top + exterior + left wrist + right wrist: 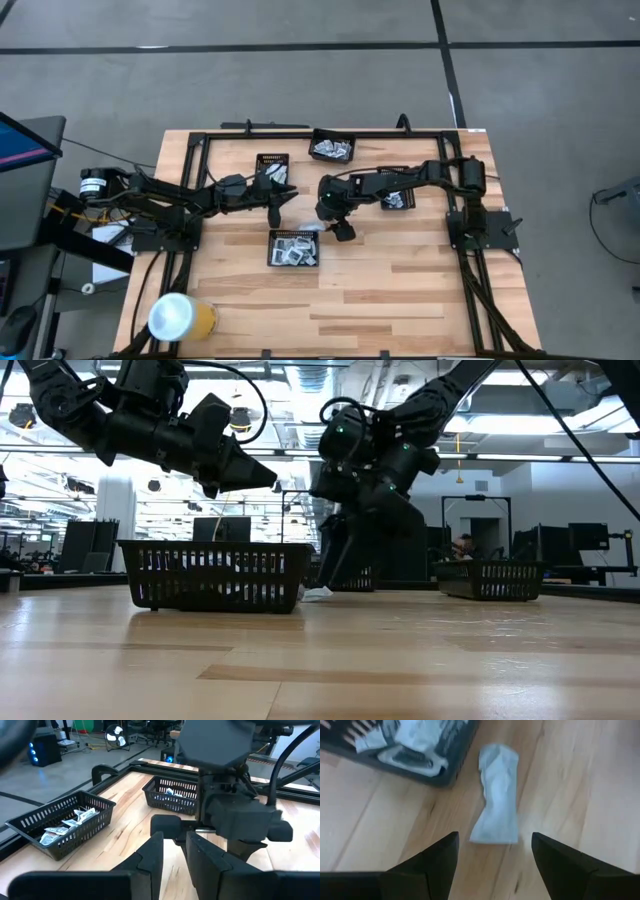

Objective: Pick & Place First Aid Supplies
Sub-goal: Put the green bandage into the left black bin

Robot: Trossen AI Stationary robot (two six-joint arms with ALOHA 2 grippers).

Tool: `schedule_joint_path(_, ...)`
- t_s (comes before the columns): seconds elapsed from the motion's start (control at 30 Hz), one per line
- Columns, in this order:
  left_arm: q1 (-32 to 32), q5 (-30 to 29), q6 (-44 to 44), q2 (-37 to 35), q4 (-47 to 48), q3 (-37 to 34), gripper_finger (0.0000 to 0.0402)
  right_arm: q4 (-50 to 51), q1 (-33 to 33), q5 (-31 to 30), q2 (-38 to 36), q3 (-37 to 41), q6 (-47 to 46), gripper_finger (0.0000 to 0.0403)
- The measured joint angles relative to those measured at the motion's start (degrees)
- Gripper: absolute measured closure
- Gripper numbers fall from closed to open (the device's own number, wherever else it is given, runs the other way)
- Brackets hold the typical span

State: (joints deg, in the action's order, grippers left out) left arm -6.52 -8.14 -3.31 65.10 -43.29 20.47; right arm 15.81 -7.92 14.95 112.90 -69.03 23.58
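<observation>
Four black mesh trays (293, 248) sat on a wooden table (400, 290) edged by a black frame (330, 131), with a yellow-and-white roll (181, 317) (near the front-left corner) and a monitor (25, 150) beside the table.

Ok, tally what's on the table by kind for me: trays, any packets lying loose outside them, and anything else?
Black mesh trays: 4
Loose packet lying outside the trays: 1
Yellowish cup-like object: 1
Total: 6
The piled packets inside the trays cannot be counted.
</observation>
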Motion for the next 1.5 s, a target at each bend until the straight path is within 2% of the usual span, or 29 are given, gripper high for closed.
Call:
schedule_joint_path(0.47, 0.0, -0.9, -0.2, 0.0, 0.0, 0.0, 0.0316, -2.0, -0.1, 2.4, 0.8, -0.1, 0.8, 0.0159)
schedule_joint_path(0.73, 0.0, -0.9, -0.2, 0.0, 0.0, 0.0, 0.0316, -2.5, -2.1, 9.9, 4.1, -0.1, -4.0, 0.0159)
schedule_joint_path(1.07, -0.2, -1.3, 0.0, 0.0, 0.0, 0.0, 0.0316, -3.0, -2.4, 9.7, 4.2, -0.1, -4.2, 0.0163)
schedule_joint_path(1.23, -0.8, -1.3, 0.0, 0.0, 0.3, 0.0, 0.0316, -3.4, -2.8, 9.4, 4.3, -0.1, -4.2, 0.0205)
schedule_joint_path(1.5, -0.7, -1.3, 0.0, 0.0, 0.5, 0.0, 0.0316, -3.9, -3.2, 8.9, 4.5, -0.1, -4.2, 0.0316)
